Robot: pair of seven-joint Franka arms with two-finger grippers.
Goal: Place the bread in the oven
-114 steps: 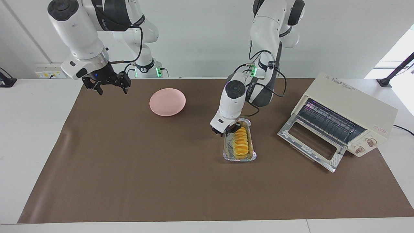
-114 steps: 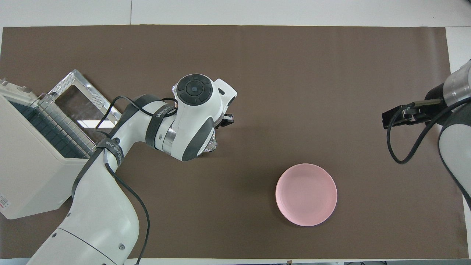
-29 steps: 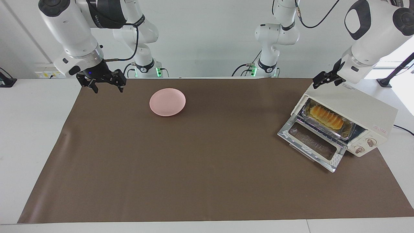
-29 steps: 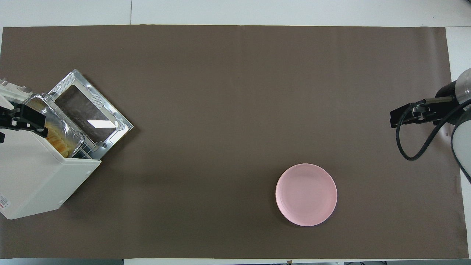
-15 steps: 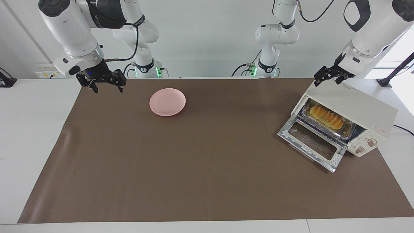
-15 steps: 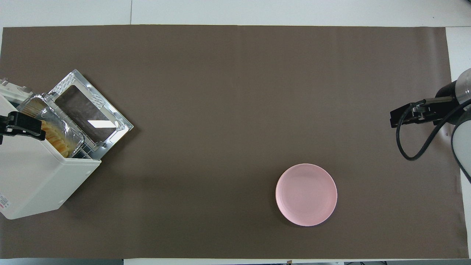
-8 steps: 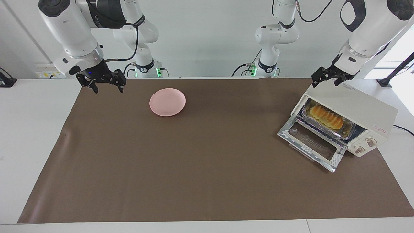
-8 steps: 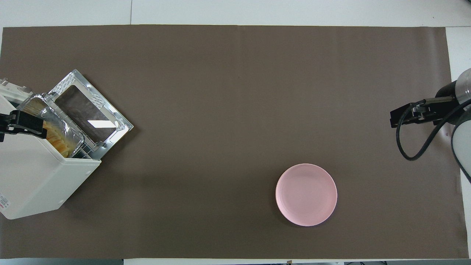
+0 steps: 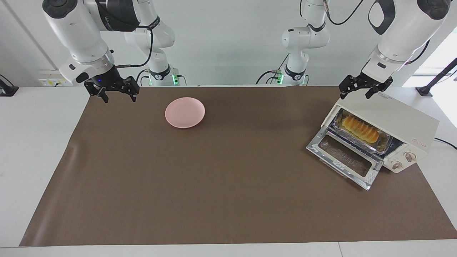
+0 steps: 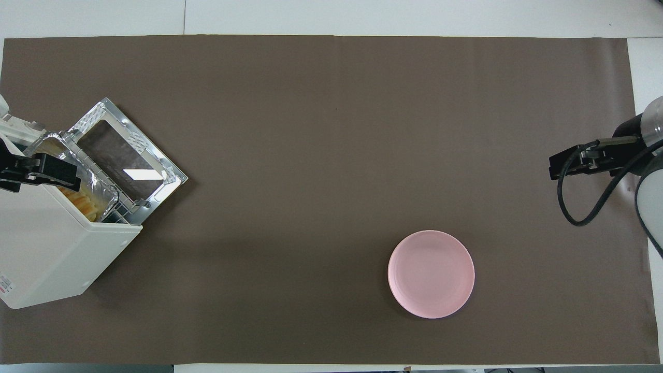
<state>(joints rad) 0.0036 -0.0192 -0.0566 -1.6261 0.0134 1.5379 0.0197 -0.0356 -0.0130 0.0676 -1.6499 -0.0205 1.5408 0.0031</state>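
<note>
In the facing view the bread lies in its foil tray on the rack inside the oven. The door hangs down open. The left gripper hovers over the oven top, wide and empty. The right gripper waits over the table's edge, wide too. If the left gripper drops, it could bump the oven.

In the overhead view the left gripper hides most of the bread, and the pink plate sits alone.

We see a golden-yellow bread with crosswise ridges in a crinkled silver foil tray, inside a cream-white oven with a chrome-framed door; a plain pink plate lies on the dull brown mat over the white table
</note>
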